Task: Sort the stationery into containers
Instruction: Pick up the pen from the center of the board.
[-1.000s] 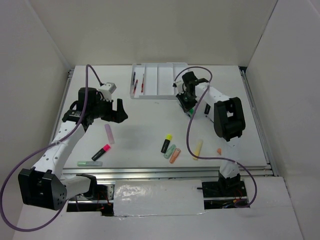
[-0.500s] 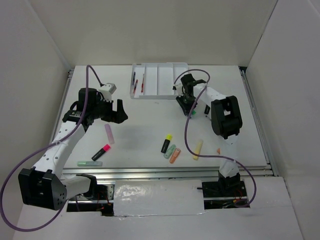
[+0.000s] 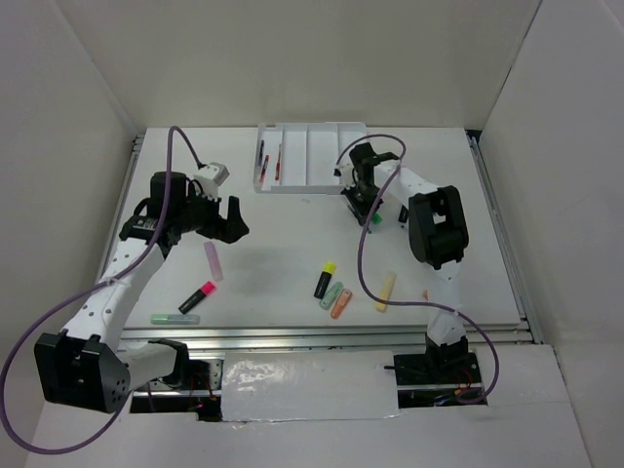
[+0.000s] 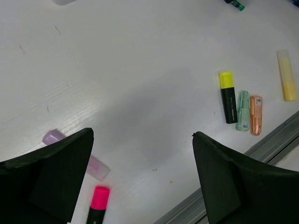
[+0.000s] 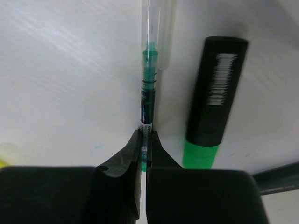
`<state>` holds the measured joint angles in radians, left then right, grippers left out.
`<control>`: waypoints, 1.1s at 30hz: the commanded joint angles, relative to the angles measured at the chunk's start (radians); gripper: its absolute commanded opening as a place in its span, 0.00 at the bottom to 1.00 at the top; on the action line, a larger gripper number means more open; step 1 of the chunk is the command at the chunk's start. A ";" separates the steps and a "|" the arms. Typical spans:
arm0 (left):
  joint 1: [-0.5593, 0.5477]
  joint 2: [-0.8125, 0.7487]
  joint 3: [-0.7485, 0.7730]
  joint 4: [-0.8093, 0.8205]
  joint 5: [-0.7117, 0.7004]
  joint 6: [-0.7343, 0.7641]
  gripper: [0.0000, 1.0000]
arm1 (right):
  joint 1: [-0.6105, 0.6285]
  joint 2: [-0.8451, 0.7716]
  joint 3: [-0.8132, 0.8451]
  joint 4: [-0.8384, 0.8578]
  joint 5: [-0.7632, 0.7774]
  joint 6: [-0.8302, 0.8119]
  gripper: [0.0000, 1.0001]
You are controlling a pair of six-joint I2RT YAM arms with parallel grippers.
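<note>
Stationery lies scattered over the white table [image 3: 283, 234]. From above we see most of it toward the near edge. On the left are a lilac marker [image 3: 213, 261], a pink-capped highlighter [image 3: 198, 295] and a pale green marker [image 3: 175, 318]. In the middle a yellow-capped highlighter [image 3: 325, 280], a second green marker [image 3: 331, 294] and an orange marker [image 3: 340, 303] lie side by side, with a yellow marker [image 3: 386, 291] further right. The white tray [image 3: 327, 156] sits at the middle of the far edge, with thin pens [image 3: 279, 161] lying in its left end. The left tool [image 3: 237, 219] hangs over the left part of the table, on the far side of the lilac marker, jaws wide. The right tool [image 3: 363, 203] is low, just on the near side of the tray's right near corner.

From the left wrist we see the two fingers spread wide. The lilac marker is partly hidden behind the left one, and the pink cap is just beside it. The yellow-capped, green and orange trio lies well apart, to the right.

From the right wrist we see the tool pinched narrow on the near end of a green pen [image 5: 149, 88], whose clear cap points away. A green-capped highlighter [image 5: 215, 93] lies just beside it on the right, nearly parallel. We cannot tell whether the pen rests on the table or is lifted.
</note>
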<state>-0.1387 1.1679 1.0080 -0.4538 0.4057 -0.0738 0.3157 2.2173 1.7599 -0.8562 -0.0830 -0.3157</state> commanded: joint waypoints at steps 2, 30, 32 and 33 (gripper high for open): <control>0.002 -0.077 0.018 0.018 0.131 0.227 0.99 | 0.020 -0.123 -0.031 -0.073 -0.125 0.004 0.00; -0.687 -0.198 -0.006 -0.183 0.157 1.232 0.44 | 0.350 -0.418 -0.192 -0.437 -0.899 -0.190 0.00; -0.706 -0.200 -0.019 -0.178 0.148 1.227 0.45 | 0.353 -0.421 -0.189 -0.441 -0.902 -0.195 0.00; -0.711 -0.200 -0.023 -0.174 0.142 1.227 0.46 | 0.356 -0.421 -0.186 -0.448 -0.899 -0.197 0.00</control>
<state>-0.8288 0.9710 0.9649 -0.6254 0.5285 1.1297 0.6662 1.8206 1.5646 -1.2499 -0.9440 -0.4763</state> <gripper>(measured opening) 0.454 0.034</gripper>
